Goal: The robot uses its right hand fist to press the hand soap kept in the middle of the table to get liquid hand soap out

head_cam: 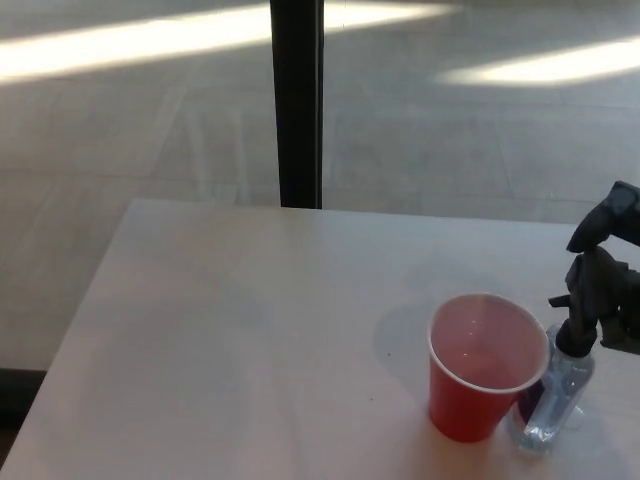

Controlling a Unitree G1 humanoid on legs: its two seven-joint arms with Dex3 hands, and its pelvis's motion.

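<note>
Right hand [603, 290]: it comes in at the table's right edge, cut off by the picture's border, and sits on top of the soap's pump. Its black fingers look bunched together, but so little of it shows that I cannot tell whether it is truly closed.
Left hand: out of sight.
Soap [556, 395]: a small clear bottle with a black pump [577, 333], standing upright at the near right of the table, not at its middle. It is just beside the cup, on the cup's right, and partly hidden behind it. Little can be made out through the clear wall.
Cup [478, 375]: red, upright, mouth open with a pale rim. The inside looks empty. It casts a soft shadow to its left.
Table [250, 340]: pale top; the whole left and middle lie bare, with wide room there. The far edge runs across the picture, the left edge slants toward me.
Beyond the table: grey floor [150, 130] with bright strips of sunlight, and a dark post [297, 100] rising behind the far edge.
</note>
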